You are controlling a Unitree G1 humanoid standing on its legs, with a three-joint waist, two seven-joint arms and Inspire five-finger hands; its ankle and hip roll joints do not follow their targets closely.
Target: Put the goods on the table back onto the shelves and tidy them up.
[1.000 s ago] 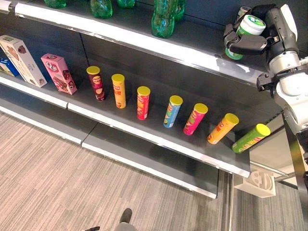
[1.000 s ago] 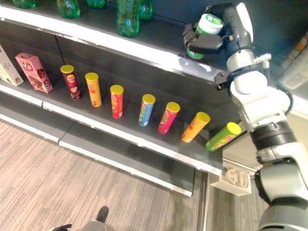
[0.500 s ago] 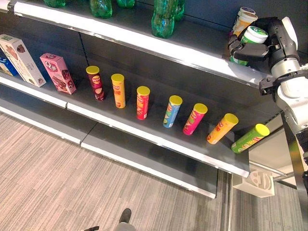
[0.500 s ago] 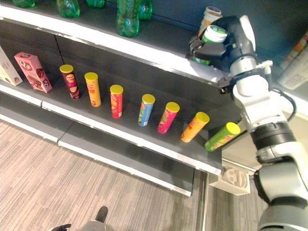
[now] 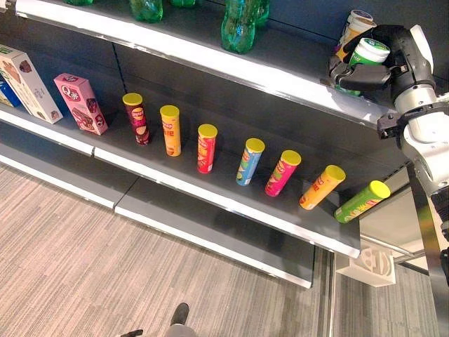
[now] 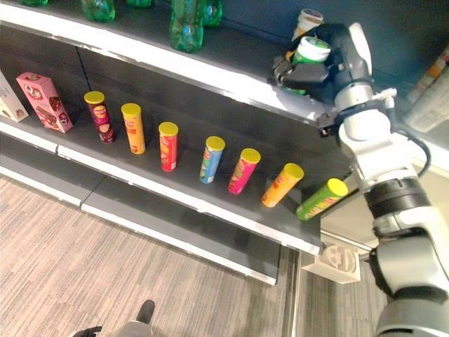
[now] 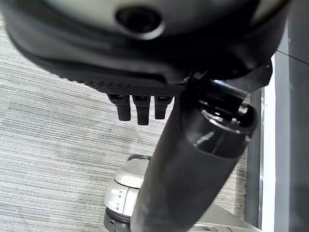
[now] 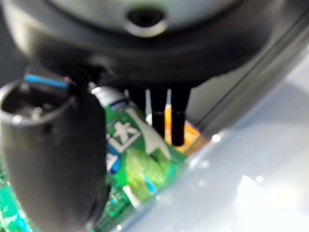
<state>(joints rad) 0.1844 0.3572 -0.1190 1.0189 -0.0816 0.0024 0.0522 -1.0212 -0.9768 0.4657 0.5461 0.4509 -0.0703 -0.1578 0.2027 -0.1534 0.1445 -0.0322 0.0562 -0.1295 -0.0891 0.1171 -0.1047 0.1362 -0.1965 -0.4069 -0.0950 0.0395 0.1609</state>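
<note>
While the right hand (image 5: 375,67) wraps its fingers round the green tub (image 5: 363,59), it holds it upright at the upper shelf (image 5: 210,60) edge, beside an orange cup (image 5: 353,25). That likely suits setting it down. The left hand (image 7: 140,104) hangs over the floor, fingers relaxed.

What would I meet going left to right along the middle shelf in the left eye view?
White box → pink box → maroon can → orange can → red can → blue can → pink can → tilted orange can → green can, leaning most.
</note>
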